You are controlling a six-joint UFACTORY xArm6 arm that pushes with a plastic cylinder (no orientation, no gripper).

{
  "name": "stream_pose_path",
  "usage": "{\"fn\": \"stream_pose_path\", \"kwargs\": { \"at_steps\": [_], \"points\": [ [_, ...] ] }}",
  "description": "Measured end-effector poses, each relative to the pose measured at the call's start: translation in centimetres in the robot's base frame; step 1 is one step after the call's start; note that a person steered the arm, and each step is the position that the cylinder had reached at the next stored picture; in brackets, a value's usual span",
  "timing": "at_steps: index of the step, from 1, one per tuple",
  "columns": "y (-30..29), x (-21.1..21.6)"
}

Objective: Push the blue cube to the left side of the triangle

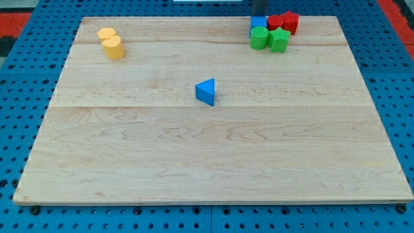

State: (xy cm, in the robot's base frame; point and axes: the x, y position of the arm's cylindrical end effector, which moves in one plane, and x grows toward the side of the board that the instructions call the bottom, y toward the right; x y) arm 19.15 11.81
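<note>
The blue triangle (206,92) sits near the middle of the wooden board (213,162). The blue cube (259,22) is at the view's top right, mostly hidden in a tight cluster of blocks, with only its top showing. My dark rod comes down at the top edge just above the blue cube; my tip (259,15) seems to rest right behind the cube, touching or nearly touching it. The cube is far up and to the right of the triangle.
The cluster holds a green cylinder (259,38), a green star-like block (279,40), a red block (275,22) and a red star-like block (290,22). Two yellow blocks (111,42) sit at the top left. A blue pegboard (19,77) surrounds the board.
</note>
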Motion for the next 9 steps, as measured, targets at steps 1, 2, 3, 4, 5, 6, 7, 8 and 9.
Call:
{"fn": "stream_pose_path", "kwargs": {
  "at_steps": [1, 2, 3, 4, 5, 6, 7, 8, 9],
  "points": [
    [0.4, 1.1],
    [0.1, 3.3],
    [-2.7, 4.1],
    [-2.8, 5.1],
    [-4.8, 5.1],
    [-5.7, 5.1],
    [-5.7, 5.0],
    [-5.7, 5.0],
    [-5.7, 5.0]
  ]
}}
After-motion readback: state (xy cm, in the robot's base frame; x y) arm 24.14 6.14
